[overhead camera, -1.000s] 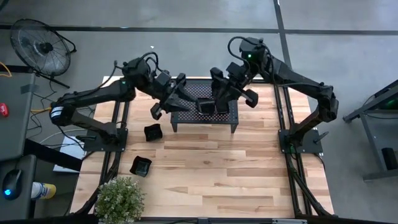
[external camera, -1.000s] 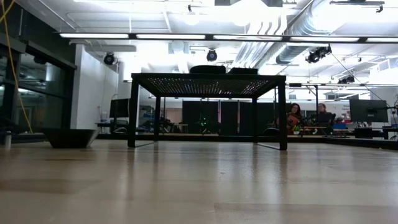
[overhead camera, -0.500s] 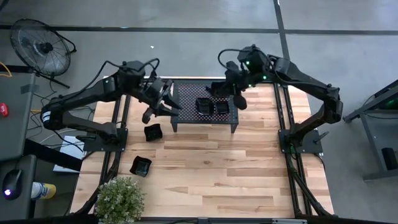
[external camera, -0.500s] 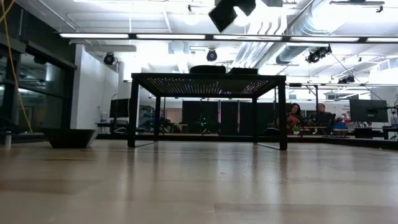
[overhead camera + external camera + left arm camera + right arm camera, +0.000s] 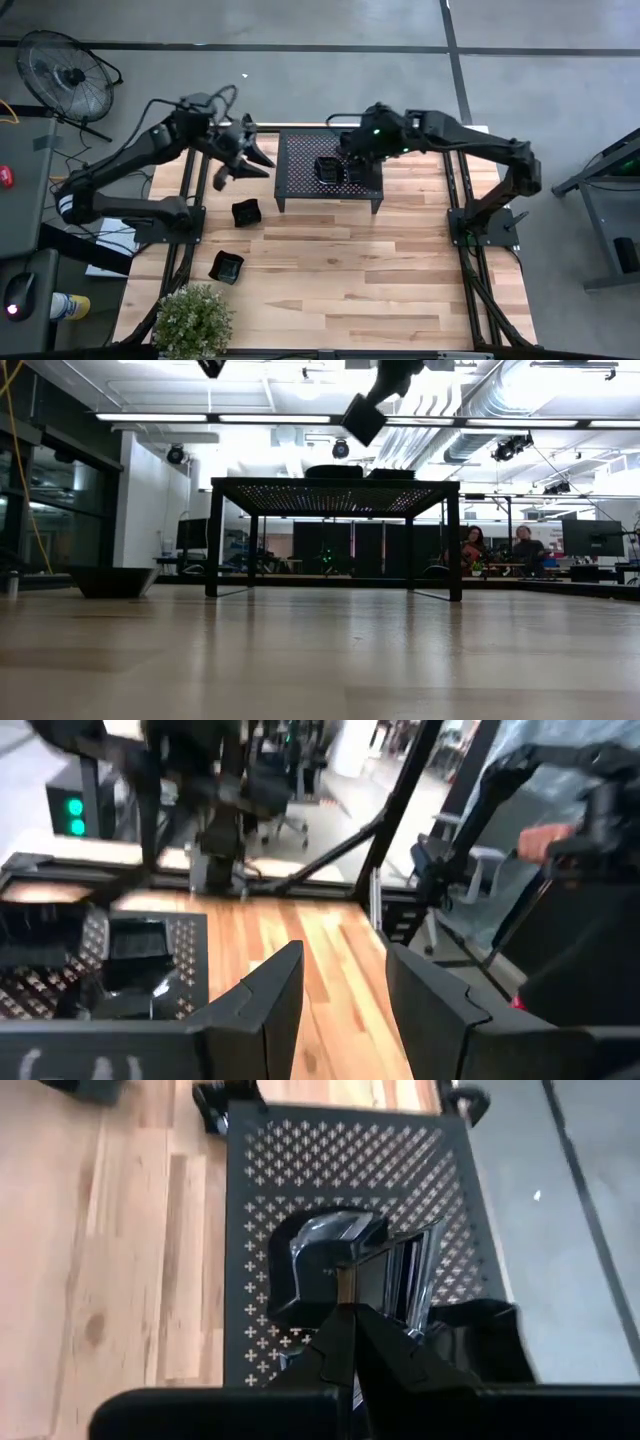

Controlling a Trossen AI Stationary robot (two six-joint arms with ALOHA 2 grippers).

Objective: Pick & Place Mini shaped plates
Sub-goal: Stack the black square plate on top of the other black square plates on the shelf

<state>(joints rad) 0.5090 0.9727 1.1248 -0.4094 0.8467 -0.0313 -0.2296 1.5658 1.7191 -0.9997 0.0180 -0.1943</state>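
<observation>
Two mini shaped plates (image 5: 327, 170) (image 5: 356, 175) rest side by side on top of the black perforated rack (image 5: 300, 150); in the right wrist view they show as one wavy-rimmed plate (image 5: 325, 1265) and one dark plate (image 5: 480, 1335) to its right. Two more plates (image 5: 246, 212) (image 5: 227, 266) lie on the wooden table left of the rack. My right gripper (image 5: 352, 152) (image 5: 345, 1315) hangs shut on another plate above the rack's plates, slanting down and clear of them (image 5: 365, 415). My left gripper (image 5: 245, 150) (image 5: 345, 1010) stands open in the air left of the rack, nothing between its fingers.
A potted plant (image 5: 190, 320) stands at the table's near left corner. The rack stands on thin legs (image 5: 455, 545) with open room beneath it. Bare wood stretches across the table's near and right parts (image 5: 400, 270). People sit far behind the table (image 5: 470, 550).
My left gripper has drawn back from the rack's left end toward the table's left edge. My right gripper has turned and tipped downward over the rack, sinking into the low view's top. The plates on the rack and table have stayed put, but the one in my right gripper has moved with it.
</observation>
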